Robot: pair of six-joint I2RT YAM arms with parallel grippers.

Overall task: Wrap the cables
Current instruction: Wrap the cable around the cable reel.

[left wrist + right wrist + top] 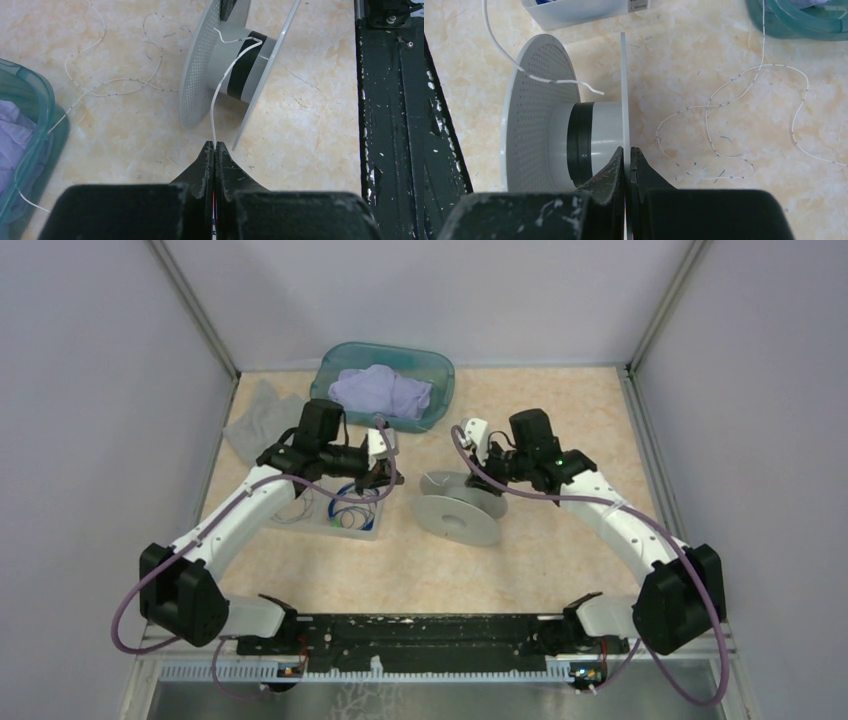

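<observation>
**A:** Count it off for me, closest first.

**B:** One spool (460, 508) rests on the table between my two arms. It has two discs, both grey and perforated. Left of it is one small box (367, 531) with blue cables (345, 493) looped inside, and I can't count those. Further back is one teal tub (440, 390) holding one purple cloth (380, 390), with one grey cloth (260, 420) lying to the tub's left.

**A:** And the white cable?

**B:** The overhead camera shows it only faintly because it's so thin. My left wrist camera shows it clearly. The white cable (213, 112) rises from my fingertips onto the spool's hub (217, 67) and crosses a black band (245, 65). Its free end sticks out by the back disc. My right wrist camera shows white loops (709, 125) lying on the table beyond the spool, toward the tub. I can't tell whether they are the same wire. Only the overhead view shows the grey cloth.

**A:** Your grippers?

**B:** My left gripper (215, 146) is closed tight and pinches the white cable at the very tips. My right gripper (626, 150) is clamped on the rim of the back disc, with its tips just beside the hub.
</observation>
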